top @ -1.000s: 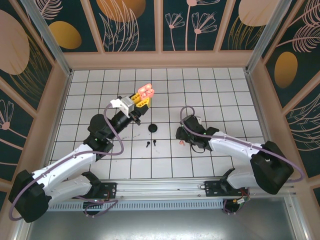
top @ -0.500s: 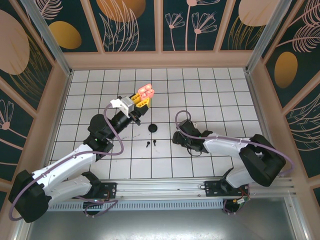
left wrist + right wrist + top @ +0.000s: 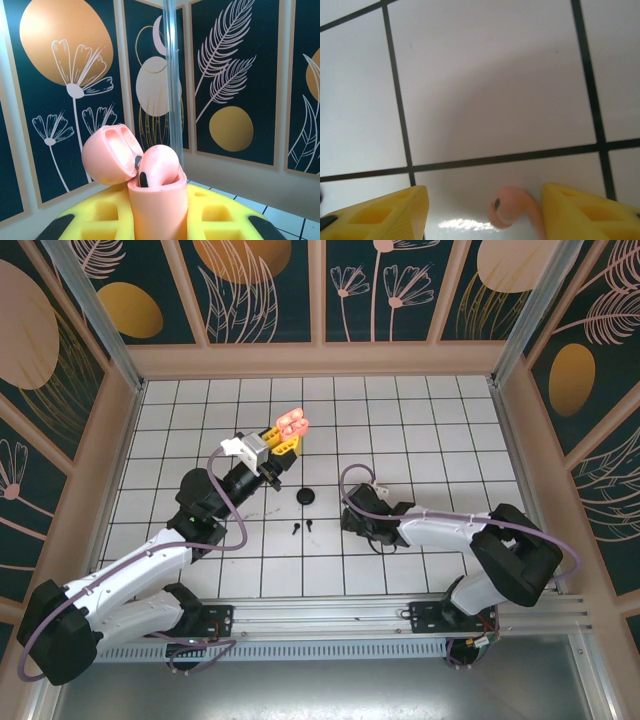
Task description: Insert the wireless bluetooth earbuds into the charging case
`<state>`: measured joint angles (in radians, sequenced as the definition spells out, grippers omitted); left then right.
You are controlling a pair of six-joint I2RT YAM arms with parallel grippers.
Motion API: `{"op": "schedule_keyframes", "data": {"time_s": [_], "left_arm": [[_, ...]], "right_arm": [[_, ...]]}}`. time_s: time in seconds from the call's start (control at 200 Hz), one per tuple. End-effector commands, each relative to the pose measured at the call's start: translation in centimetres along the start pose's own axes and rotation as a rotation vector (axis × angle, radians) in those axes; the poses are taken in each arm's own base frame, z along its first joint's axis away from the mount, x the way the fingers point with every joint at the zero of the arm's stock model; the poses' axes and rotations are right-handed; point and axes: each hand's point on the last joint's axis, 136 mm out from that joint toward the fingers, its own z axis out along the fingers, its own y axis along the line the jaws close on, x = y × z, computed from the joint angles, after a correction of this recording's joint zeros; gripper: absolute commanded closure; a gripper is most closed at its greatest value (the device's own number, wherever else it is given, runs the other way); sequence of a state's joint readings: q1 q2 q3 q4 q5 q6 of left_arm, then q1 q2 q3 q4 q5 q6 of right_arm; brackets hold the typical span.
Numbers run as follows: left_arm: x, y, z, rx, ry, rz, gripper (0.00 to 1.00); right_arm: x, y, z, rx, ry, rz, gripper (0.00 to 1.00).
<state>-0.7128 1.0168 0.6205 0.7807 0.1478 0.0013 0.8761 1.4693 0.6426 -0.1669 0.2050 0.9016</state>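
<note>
On the white gridded tabletop, a salmon-pink earbud is straddled by the right claw, fingers apart, while the open pink charging case is clamped in the left claw; lying off-centre, the earbud could be flicked away on closure.

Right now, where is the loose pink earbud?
In the right wrist view the pink earbud lies on the white tile between the right gripper's yellow fingers, nearer the one on the picture's right, below a grid line.

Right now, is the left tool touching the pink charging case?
Touching: left wrist view shows the pink charging case seated between the left tool's yellow pads.
</note>
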Motion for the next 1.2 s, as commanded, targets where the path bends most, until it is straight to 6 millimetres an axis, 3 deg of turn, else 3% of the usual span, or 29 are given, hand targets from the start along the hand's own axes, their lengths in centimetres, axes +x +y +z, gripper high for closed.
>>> {"op": "schedule_keyframes", "data": {"time_s": [0.0, 0.365, 0.656, 0.891, 1.191], "left_arm": [[-0.7, -0.1, -0.2, 0.003, -0.030, -0.013, 1.00], [-0.6, -0.3, -0.1, 0.010, -0.031, -0.022, 1.00], [-0.4, -0.3, -0.2, 0.014, -0.025, -0.023, 1.00], [-0.5, -0.3, -0.2, 0.014, -0.027, -0.023, 1.00], [-0.8, -0.4, -0.2, 0.015, -0.030, -0.019, 1.00]], "right_arm": [[1.7, 0.1, -0.3, 0.014, 0.061, 0.023, 0.39], [0.1, -0.4, -2.0, 0.072, -0.002, 0.022, 0.39], [-1.2, 0.3, -3.0, 0.139, 0.015, -0.242, 0.39], [-0.9, 0.6, -2.0, 0.169, 0.111, -0.424, 0.41], [-1.0, -1.2, -0.6, 0.200, 0.179, -0.408, 0.47]]}}
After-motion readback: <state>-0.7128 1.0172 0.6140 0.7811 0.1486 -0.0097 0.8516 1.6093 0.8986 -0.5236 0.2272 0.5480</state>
